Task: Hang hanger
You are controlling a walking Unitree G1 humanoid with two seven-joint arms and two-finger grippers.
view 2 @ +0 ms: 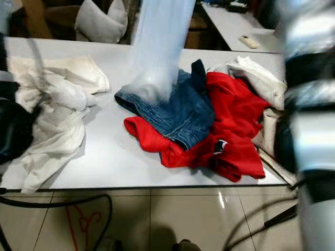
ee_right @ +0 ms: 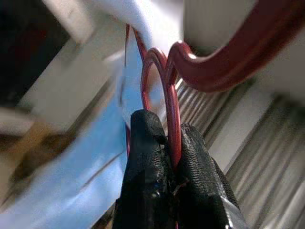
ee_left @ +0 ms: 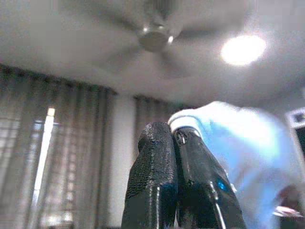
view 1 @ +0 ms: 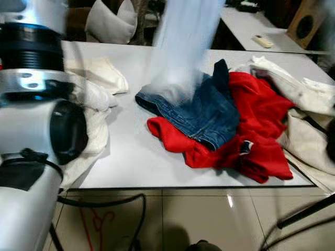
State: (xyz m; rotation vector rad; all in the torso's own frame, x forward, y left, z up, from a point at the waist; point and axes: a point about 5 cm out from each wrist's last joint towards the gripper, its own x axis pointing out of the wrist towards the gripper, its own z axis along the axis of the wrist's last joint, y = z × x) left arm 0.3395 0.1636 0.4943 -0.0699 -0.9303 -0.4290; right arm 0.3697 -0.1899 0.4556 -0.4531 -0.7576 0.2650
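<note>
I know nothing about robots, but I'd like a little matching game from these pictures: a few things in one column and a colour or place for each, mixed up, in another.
Things:
1. hanger
2. jeans
3. light blue shirt
4. remote control

Descriptions:
A. lies on the far table in the background
B. hangs down over the table, blurred
C. dark red, pinched in the right end effector
D. blue denim, lying on top of the red garment

Pairs: 1-C, 2-D, 3-B, 4-A

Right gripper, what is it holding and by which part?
The right gripper is shut on a red hanger, pinching the thin wire just below its hook.
</note>
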